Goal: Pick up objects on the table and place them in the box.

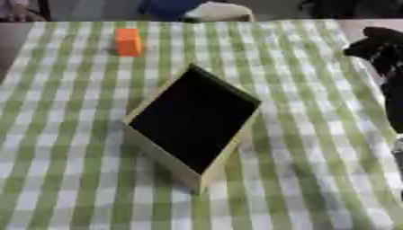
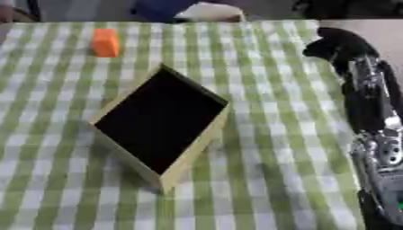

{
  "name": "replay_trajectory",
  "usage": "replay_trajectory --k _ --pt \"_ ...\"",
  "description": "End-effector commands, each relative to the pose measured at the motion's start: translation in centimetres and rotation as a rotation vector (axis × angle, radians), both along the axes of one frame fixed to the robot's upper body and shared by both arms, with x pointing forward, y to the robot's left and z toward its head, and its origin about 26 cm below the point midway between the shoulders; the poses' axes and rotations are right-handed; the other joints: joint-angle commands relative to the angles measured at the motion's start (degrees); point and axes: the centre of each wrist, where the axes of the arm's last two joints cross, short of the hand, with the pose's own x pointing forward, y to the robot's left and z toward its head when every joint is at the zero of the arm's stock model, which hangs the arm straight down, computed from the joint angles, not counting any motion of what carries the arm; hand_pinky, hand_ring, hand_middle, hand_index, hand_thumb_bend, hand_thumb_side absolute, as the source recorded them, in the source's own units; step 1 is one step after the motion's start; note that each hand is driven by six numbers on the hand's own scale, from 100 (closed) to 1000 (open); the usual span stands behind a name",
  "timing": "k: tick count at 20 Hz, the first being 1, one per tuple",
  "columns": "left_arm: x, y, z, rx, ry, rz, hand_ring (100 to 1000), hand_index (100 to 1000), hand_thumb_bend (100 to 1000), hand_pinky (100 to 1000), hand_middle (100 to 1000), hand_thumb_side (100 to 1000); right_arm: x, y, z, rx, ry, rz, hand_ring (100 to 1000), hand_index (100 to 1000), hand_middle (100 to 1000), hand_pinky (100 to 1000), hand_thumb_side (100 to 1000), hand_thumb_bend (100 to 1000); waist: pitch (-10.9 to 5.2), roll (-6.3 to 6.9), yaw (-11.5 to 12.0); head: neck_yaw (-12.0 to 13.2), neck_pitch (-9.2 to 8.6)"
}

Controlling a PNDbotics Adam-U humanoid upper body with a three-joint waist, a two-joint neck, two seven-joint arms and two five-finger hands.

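We judge the pick-up not yet begun: the small orange block (image 1: 127, 42) stands far-left on the green-checked tablecloth (image 1: 315, 134), well apart from our right hand (image 2: 337, 44), whose finger state we cannot tell. The next move calls for a long reach across. The shallow yellow-walled box with dark interior (image 1: 193, 119) appears empty.

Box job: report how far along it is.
Nothing looks done: the tan cardboard box with the dark inside shows no object in it. Nothing is in hand: the robot's right hand hangs at the table's far right edge, apart from everything; whether its fingers are curled cannot be told. Left: the orange block stands on the green checked tablecloth beyond the box.
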Motion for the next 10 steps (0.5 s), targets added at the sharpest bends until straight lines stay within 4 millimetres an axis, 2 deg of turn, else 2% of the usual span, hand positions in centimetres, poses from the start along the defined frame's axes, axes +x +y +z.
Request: replay_trajectory --k 1,6,10 --pt "0.7 0.6 1.5 0.084 -0.009 0.038 640 722 473 730 678 804 -0.2 -0.2 1.2 -0.034 -0.035 0.013 697 814 631 822 993 100 -0.62 0.15 -0.21 0.28 -0.57" --pt "2.1 -0.3 2.1 0.156 0.006 0.041 652 737 487 738 685 815 -0.1 -0.2 1.6 -0.047 -0.046 0.016 697 814 631 822 994 100 0.28 0.44 -1.26 1.26 -0.89" --pt "3.0 -1.1 2.9 0.220 0.012 0.036 681 773 517 759 709 825 0.0 -0.1 1.9 -0.058 -0.056 0.019 697 814 631 822 994 100 0.86 0.97 -2.14 1.98 -1.81"
